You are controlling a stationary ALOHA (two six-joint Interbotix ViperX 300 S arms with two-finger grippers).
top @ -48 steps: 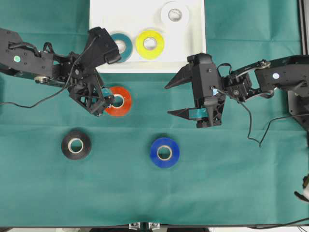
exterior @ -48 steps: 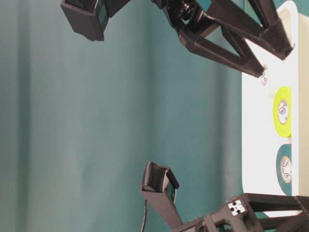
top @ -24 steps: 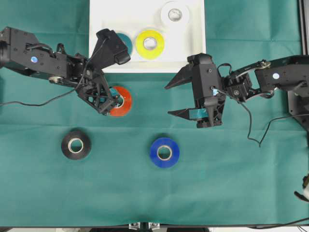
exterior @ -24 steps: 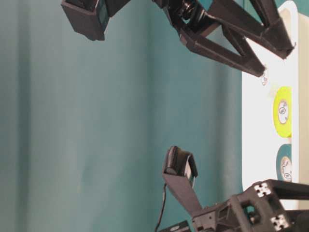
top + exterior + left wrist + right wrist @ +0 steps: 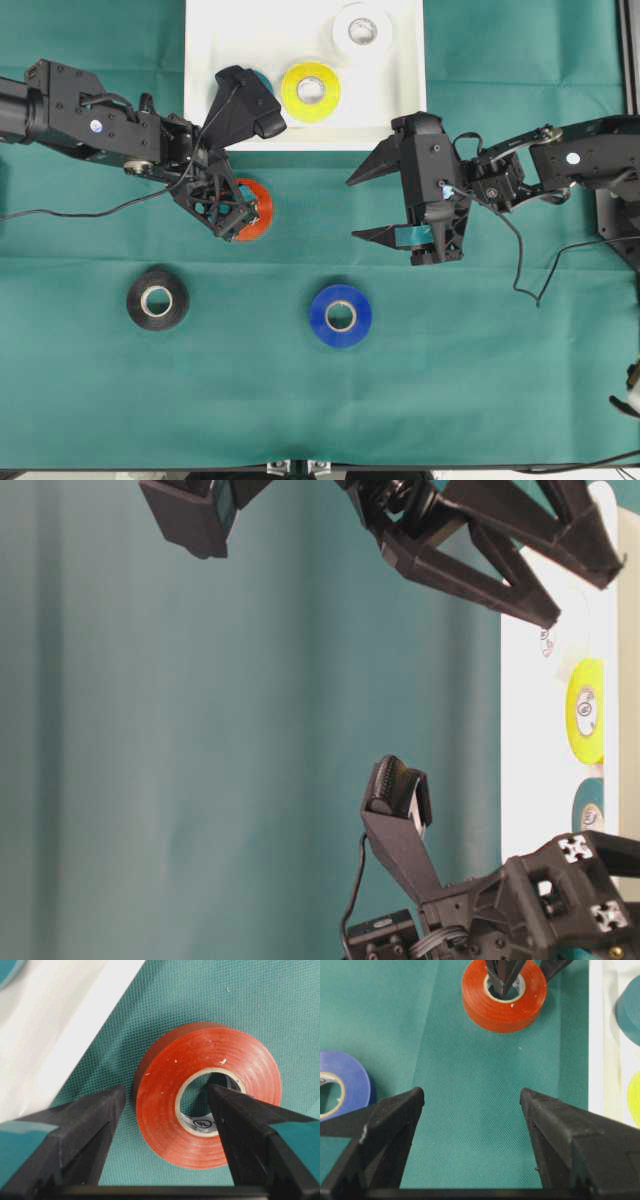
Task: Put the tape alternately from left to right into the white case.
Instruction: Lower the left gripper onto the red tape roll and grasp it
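The red-orange tape [image 5: 259,205] lies flat on the green cloth just below the white case [image 5: 300,140]. My left gripper [image 5: 232,208] is open and straddles one side of that roll [image 5: 165,1115]. One finger is inside the pale core and the other is outside the rim, neither pressing. In the case lie a teal roll [image 5: 262,78], half hidden by the left wrist camera, a yellow roll [image 5: 311,91] and a white roll [image 5: 360,30]. A black roll [image 5: 157,299] and a blue roll [image 5: 340,315] lie on the cloth. My right gripper [image 5: 352,208] hangs open and empty over bare cloth [image 5: 471,1094].
Green cloth covers the whole table. The case's upper left corner is bare white. The right arm's cable [image 5: 520,270] trails over the cloth at the right. The case rim [image 5: 596,1035] runs just beyond the right gripper.
My left gripper has swung right and come down round the red-orange roll, one finger now in its core. The right gripper has hardly moved.
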